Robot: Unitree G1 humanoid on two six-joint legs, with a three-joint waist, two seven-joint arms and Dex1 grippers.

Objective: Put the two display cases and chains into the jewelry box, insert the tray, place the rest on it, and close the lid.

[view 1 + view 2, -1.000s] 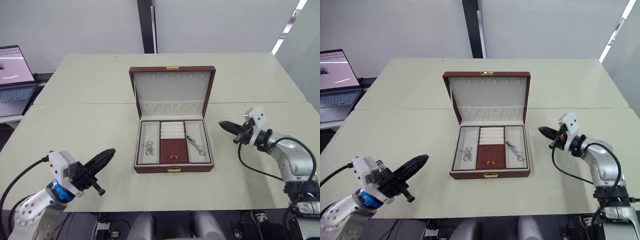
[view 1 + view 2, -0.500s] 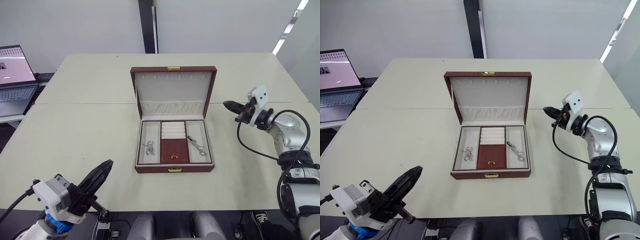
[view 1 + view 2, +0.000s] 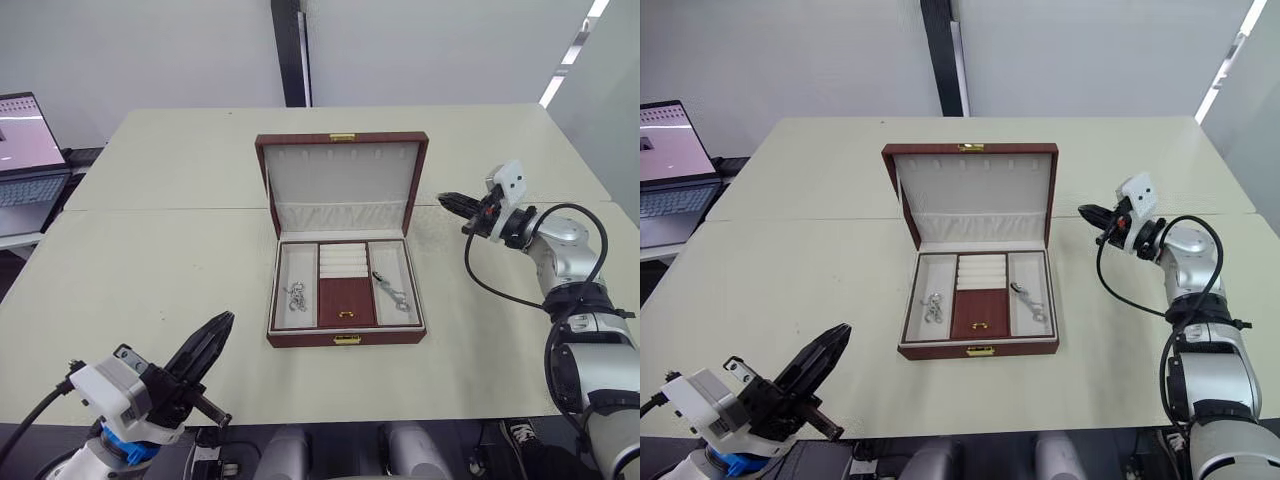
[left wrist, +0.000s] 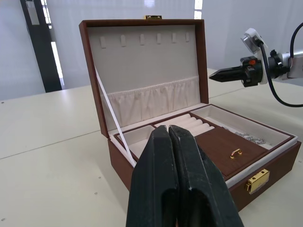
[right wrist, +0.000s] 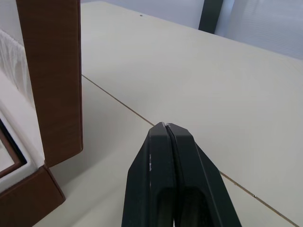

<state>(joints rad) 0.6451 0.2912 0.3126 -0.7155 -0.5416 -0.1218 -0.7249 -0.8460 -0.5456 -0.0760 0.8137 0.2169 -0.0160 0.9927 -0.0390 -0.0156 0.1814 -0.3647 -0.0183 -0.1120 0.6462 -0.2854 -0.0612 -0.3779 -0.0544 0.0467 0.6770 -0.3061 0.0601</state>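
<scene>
Jewelry box (image 3: 346,262) sits open on the bench (image 3: 150,260), tray (image 3: 346,298) in, lid (image 3: 342,185) upright; left pincer (image 4: 176,156) and right pincer (image 5: 165,137) both pressed together, empty.

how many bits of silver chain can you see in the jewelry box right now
2 clusters: one chain in the tray's left side compartment, one in its right. Each may hold several strands, and anything beneath the tray is hidden.

Four views: two from the head, one from each wrist.

The head pair looks forward and down over the table (image 3: 150,260), the open jewelry box (image 3: 345,338) at frame centre. The left wrist view sits low and near, facing the box's front past the left gripper (image 4: 173,135). The right wrist view looks close along the right gripper (image 5: 164,126), sharing the lid (image 5: 54,71) edge at frame left.
</scene>
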